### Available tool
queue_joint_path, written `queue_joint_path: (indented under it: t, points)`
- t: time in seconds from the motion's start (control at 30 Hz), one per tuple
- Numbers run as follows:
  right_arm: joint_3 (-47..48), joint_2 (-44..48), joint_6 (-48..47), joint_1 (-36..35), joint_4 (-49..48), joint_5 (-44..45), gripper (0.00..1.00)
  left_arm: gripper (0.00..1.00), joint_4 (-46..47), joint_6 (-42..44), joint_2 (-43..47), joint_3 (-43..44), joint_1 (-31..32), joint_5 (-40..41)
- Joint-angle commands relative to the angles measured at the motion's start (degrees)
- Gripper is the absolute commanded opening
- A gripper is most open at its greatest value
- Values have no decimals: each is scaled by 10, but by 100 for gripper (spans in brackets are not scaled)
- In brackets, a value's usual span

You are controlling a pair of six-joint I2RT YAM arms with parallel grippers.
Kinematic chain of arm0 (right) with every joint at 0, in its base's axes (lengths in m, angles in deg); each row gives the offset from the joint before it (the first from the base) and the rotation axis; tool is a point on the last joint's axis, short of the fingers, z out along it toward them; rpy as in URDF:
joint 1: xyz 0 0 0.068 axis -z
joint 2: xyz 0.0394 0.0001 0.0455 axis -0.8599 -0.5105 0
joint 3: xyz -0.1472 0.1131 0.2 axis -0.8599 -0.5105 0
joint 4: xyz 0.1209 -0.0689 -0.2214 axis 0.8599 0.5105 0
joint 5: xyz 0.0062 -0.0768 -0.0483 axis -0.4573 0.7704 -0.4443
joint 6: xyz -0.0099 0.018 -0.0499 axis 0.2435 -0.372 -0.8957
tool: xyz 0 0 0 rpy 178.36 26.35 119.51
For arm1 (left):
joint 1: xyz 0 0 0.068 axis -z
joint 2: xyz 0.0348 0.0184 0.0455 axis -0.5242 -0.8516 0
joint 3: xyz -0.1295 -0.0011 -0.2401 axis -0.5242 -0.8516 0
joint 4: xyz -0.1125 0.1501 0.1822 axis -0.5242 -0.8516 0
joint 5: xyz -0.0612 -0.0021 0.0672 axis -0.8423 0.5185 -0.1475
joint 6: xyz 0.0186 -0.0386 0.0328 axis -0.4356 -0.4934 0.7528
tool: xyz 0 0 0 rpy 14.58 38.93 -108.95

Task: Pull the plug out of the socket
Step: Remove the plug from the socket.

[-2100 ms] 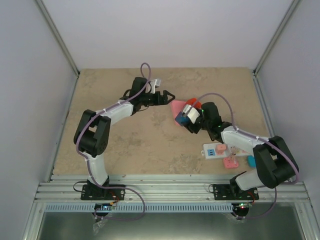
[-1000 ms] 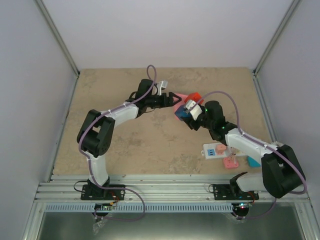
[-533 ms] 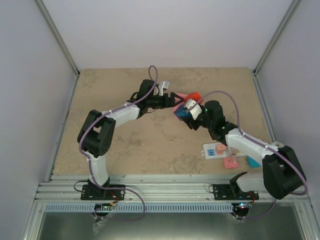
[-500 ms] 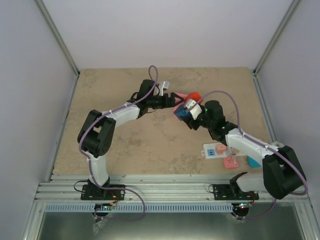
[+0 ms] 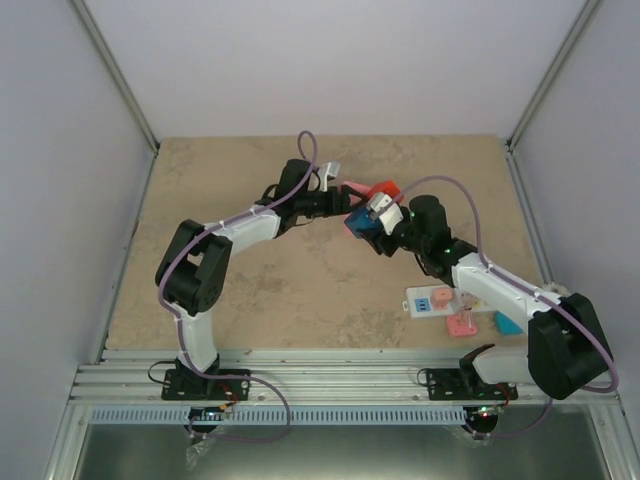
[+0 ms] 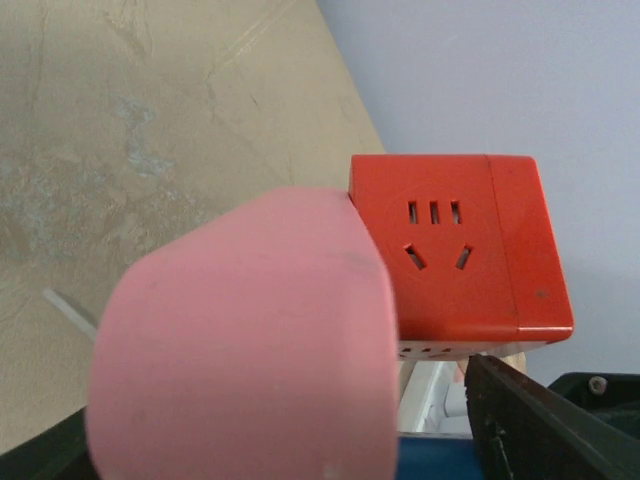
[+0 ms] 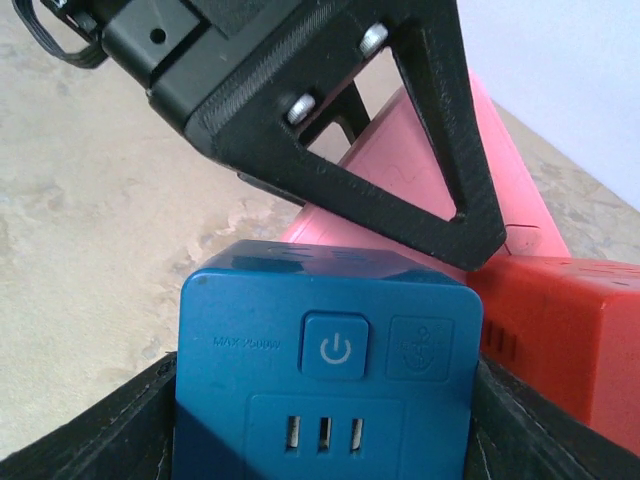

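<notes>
**White strip** (image 5: pixel 431 300): long strip with coloured outlets, lying flat on the worktop (image 5: pixel 250 290) near its front right, close by the right arm's forearm. Neither arm touches it. A small pink piece (image 5: pixel 460 325) sits just beside it and a cyan piece (image 5: pixel 503 322) is a little further right.

**Right gripper** (image 5: pixel 364 224): raised over mid-worktop, right at the socket. Its fingers (image 7: pixel 90 440) are pressed onto both sides of a blue cube (image 7: pixel 325 370), whose face carries a power button and outlet slots.

**Red cube** (image 6: pixel 450 250): has outlet holes on its face and sits against the blue cube.

**Pink block (the socket)** (image 6: pixel 240 330): rounded, with one end butted against the red cube.

**Left gripper** (image 5: pixel 343 203): meets the right one at the cluster. Its fingers (image 6: pixel 540 430) stand on either side of the pink block (one open-framed triangular finger crosses the block in the right wrist view). A gap shows on one side, so I cannot tell whether they pinch the block.
</notes>
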State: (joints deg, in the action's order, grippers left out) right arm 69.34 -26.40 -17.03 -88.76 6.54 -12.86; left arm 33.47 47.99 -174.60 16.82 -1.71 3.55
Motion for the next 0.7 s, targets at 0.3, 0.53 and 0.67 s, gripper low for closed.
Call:
queue_joint_path:
  t: [0.3,0.53,0.67]
  points:
    - [31,25,9,-3,-43,-13,66,46,12,-5,13,22,3,13]
    - [30,25,4,-3,-44,-15,73,21,6,-1,14,23,3,15]
    - [35,23,-5,-4,-35,-18,84,8,-4,9,18,28,3,17]
